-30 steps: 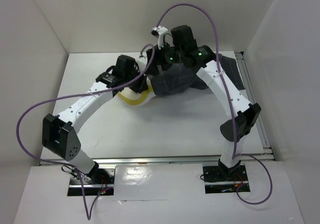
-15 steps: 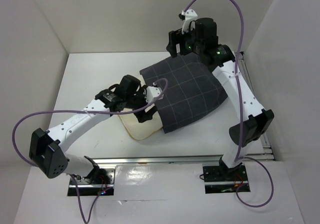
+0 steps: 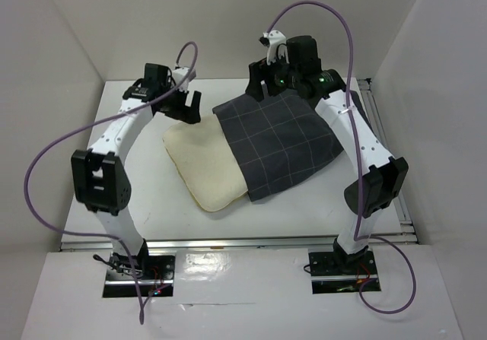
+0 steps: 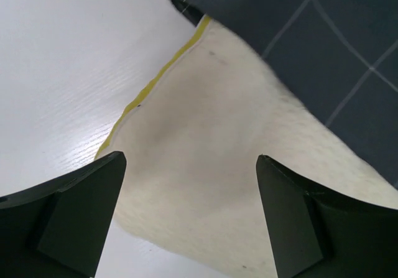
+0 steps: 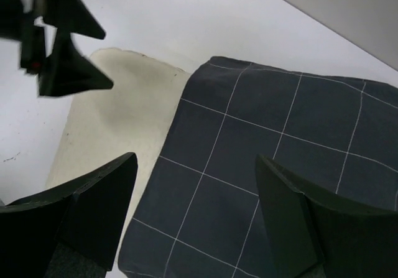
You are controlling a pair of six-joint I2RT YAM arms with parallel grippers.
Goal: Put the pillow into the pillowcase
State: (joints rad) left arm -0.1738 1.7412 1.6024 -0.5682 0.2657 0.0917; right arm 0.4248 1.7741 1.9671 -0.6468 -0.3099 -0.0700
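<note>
The dark grid-lined pillowcase (image 3: 283,141) lies flat on the table, covering the right part of the cream pillow (image 3: 200,163). The pillow's left part sticks out of the pillowcase's left edge. My left gripper (image 3: 185,106) hovers open over the pillow's far left corner, empty. In the left wrist view the pillow (image 4: 230,160) with its yellow seam lies below the open left gripper (image 4: 189,219), and the pillowcase (image 4: 323,48) fills the upper right. My right gripper (image 3: 257,83) hangs open above the pillowcase's far corner. The right wrist view shows the pillowcase (image 5: 280,147) beneath the right gripper (image 5: 196,219).
White table (image 3: 137,203) enclosed by white walls on the left, back and right. A metal rail (image 3: 380,127) runs along the table's right edge. Purple cables loop above both arms. My left gripper's fingers (image 5: 62,48) show at the top left of the right wrist view.
The left gripper opened, let go and swung from the pillowcase's left edge to the pillow's far left corner. The bunched pillowcase was spread flat over the pillow. The right gripper shifted slightly.
</note>
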